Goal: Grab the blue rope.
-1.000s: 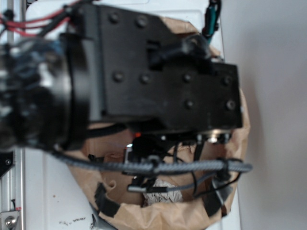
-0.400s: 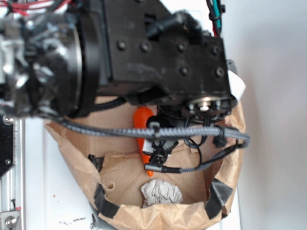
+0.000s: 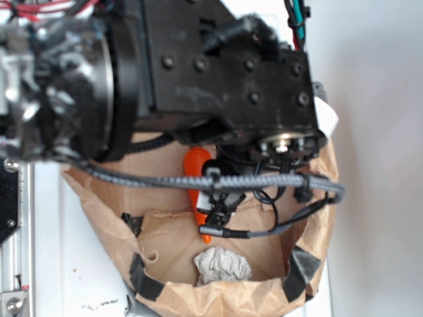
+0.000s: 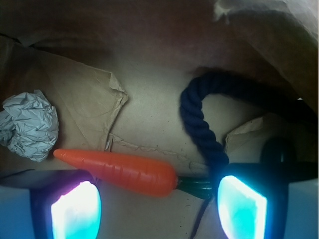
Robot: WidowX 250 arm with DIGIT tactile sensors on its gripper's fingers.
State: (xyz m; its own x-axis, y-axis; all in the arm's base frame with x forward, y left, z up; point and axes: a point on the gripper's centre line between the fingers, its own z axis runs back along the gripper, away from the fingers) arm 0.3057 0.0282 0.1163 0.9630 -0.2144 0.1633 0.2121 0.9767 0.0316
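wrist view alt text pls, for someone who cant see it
A thick navy blue rope curves over brown paper, its lower end running down to the right pad of the open gripper. An orange toy carrot lies crosswise just above the two glowing pads, and a crumpled grey paper ball sits at the left.

Rope point(image 4: 199, 124) right of carrot point(image 4: 119, 172), paper ball point(image 4: 29, 125) left

Black arm point(image 3: 198, 72) fills top; orange carrot point(image 3: 196, 173) and crumpled paper point(image 3: 223, 266) in brown paper basin point(image 3: 225, 294).
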